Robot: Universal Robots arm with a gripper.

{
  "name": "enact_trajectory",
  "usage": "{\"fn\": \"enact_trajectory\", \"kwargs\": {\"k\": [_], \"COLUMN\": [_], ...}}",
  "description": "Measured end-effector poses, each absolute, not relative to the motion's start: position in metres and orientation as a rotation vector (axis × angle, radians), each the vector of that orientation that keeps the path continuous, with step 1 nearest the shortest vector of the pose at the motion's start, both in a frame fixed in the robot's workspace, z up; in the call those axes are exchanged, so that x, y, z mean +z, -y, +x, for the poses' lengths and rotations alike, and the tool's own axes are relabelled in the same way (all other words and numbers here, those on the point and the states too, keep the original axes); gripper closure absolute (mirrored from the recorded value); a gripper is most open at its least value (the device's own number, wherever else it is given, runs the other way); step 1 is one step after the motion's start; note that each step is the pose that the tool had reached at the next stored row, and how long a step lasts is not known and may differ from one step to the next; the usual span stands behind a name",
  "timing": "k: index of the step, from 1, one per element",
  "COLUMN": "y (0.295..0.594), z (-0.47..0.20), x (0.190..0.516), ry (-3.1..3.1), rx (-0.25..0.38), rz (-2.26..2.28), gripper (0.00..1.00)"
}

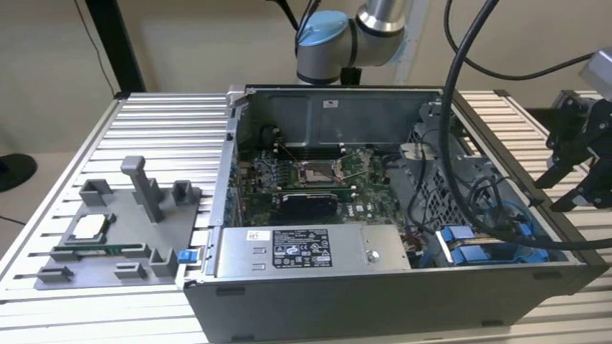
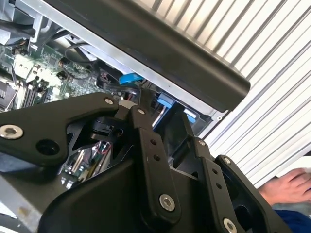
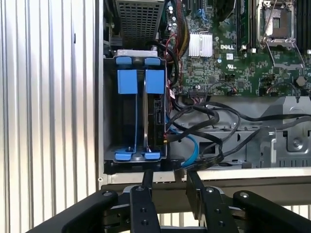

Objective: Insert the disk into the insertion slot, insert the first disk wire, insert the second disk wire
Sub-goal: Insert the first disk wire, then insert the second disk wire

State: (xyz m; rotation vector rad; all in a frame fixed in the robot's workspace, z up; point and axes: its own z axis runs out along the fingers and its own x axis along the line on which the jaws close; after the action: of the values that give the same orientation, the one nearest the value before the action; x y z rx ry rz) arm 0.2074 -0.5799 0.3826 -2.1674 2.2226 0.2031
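With gripper (image 3: 170, 174) open and empty, better to take stiff, probably heavy, fragile disk (image 3: 150, 119) by blue end tabs (image 3: 155, 81).

robotics lab, aluminium-profile bench (image 1: 163, 122), fixture tray (image 1: 143, 238)

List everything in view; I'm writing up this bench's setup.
computer case: one, grey, open, on the slatted table
motherboard: one, green, in the case
power-supply box: one, grey, at the case's near wall
carrier frames: two, blue, side by side in the insertion slot
cables: several, mostly black, beside the slot
parts tray: one, grey, exterior view's left of the case
person's hand: one, beside the table
robot arm: one, silver-blue, behind the case
hand: one, black, open, empty, by the slot
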Motion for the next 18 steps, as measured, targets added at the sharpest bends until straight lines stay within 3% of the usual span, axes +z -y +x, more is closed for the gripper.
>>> {"fn": "enact_trajectory", "kwargs": {"k": [9,18], "y": [0.5798,0.5799], "z": [0.2074,0.2074], "x": [0.3758,0.3756], "ry": [-2.171,-2.166], "rx": [0.254,0.258], "rz": [-2.169,-2.169], "gripper": [0.00,0.00]}}
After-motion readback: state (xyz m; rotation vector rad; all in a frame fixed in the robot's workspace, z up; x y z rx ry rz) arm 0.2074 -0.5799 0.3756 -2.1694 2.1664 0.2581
